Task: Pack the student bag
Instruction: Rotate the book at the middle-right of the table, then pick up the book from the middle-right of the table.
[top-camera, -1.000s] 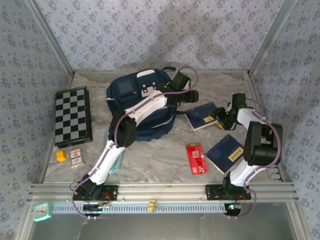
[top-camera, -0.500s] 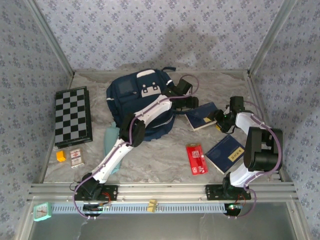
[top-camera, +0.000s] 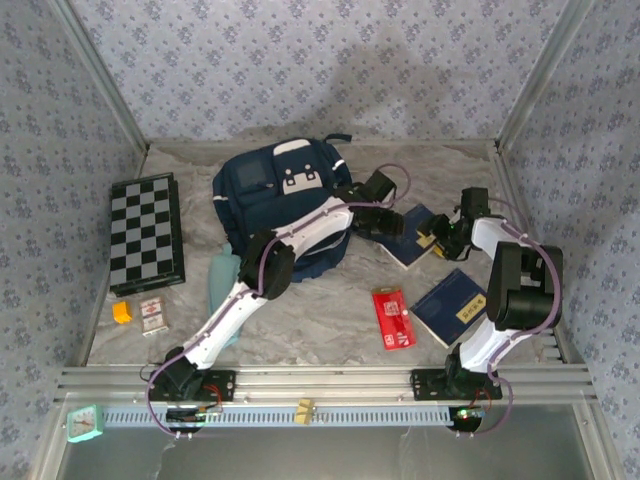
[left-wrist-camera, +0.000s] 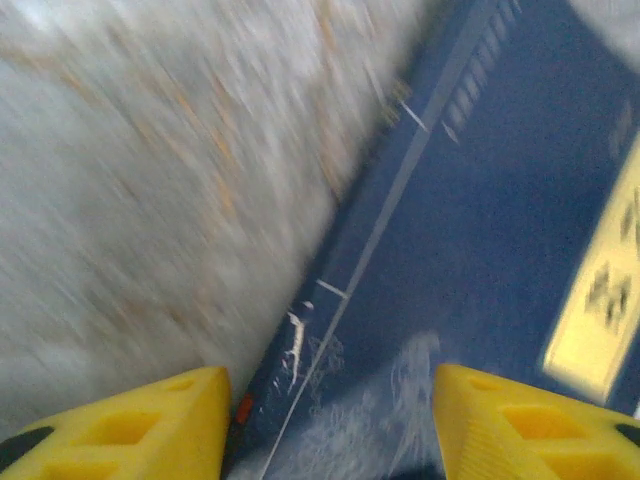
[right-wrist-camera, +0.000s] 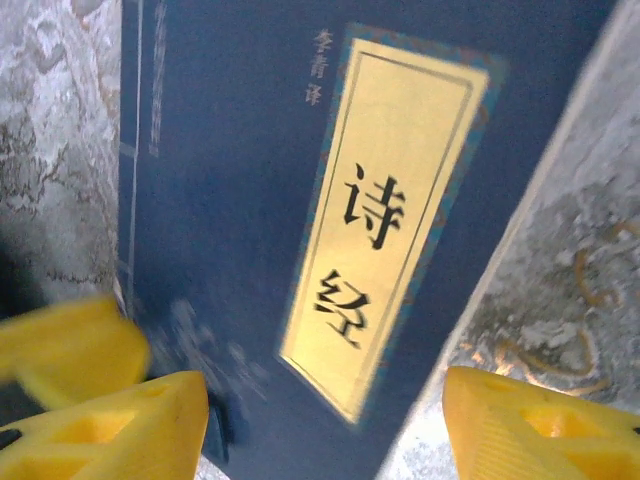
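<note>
Left gripper (left-wrist-camera: 325, 400) and right gripper (right-wrist-camera: 320, 400) hang half open over the same navy book (top-camera: 415, 243) — neither holds it. The student bag (top-camera: 285, 205) lies just left. So crowded, the jaws may clash — or shove the book away.
</note>
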